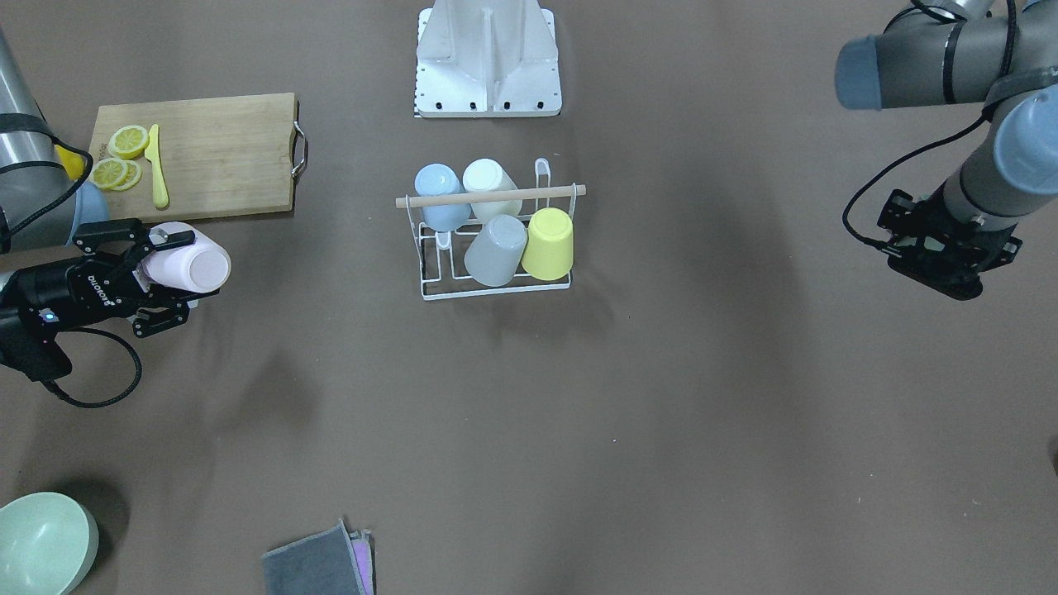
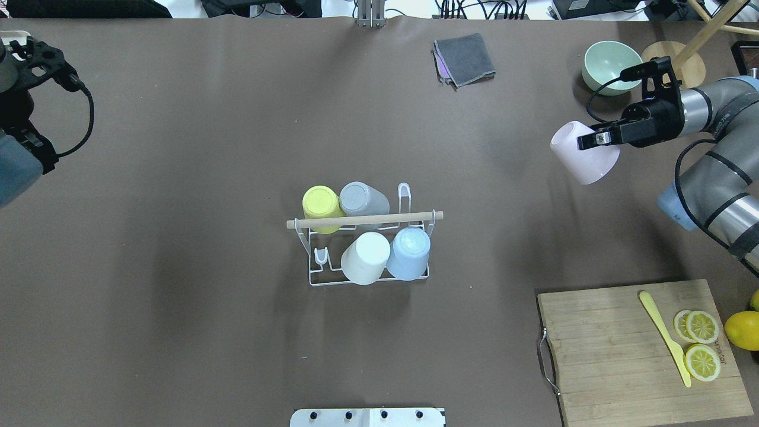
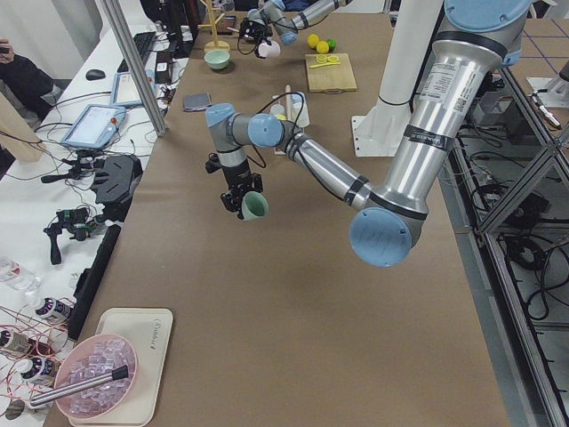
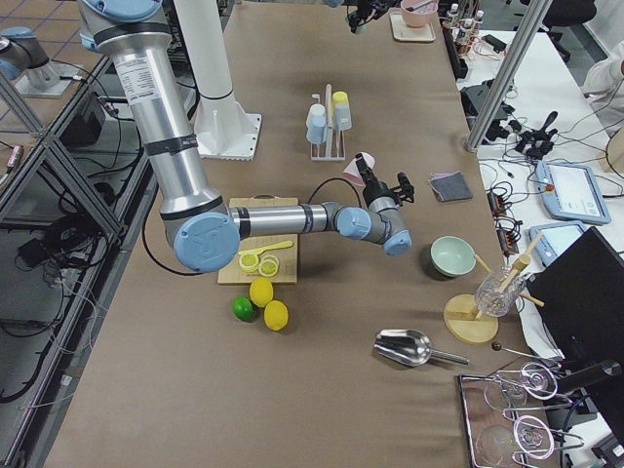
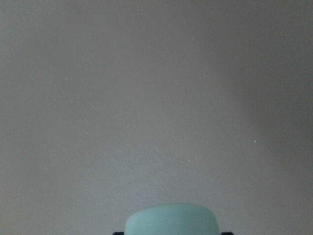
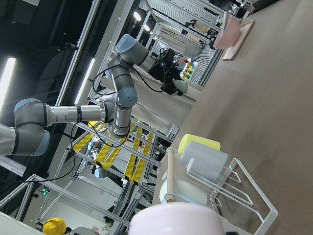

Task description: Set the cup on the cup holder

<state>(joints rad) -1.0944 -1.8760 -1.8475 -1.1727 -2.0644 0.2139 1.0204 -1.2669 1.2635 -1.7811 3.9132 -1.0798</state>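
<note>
1. Overhead exterior view: the pink cup (image 2: 584, 157) hangs tilted, nearly on its side, in the right gripper (image 2: 593, 142), whose fingers are clamped across it. It is well apart from the rack (image 2: 415, 216), out at about 2 o'clock from it.
2. The rack carries four other cups (image 2: 366, 258). Two prongs look free: a short one (image 2: 320, 255) at its 7 o'clock corner and a tall one (image 2: 404, 196) at 1 o'clock.
3. My judgement: turn the cup mouth-down first, come in above the wooden rod (image 2: 332, 222), and lower it straight onto the tall prong. Keep clear of the grey cup (image 2: 363, 198) just beside that prong, and let go only once the cup is seated.
4. The left gripper (image 1: 938, 260) hangs far off at 10 o'clock, holding a mint cup (image 3: 254, 206).
5. Hard to see: the pink cup's mouth, the right gripper's lower finger beneath the cup, and the left gripper — cut by the overhead's edge.
</note>
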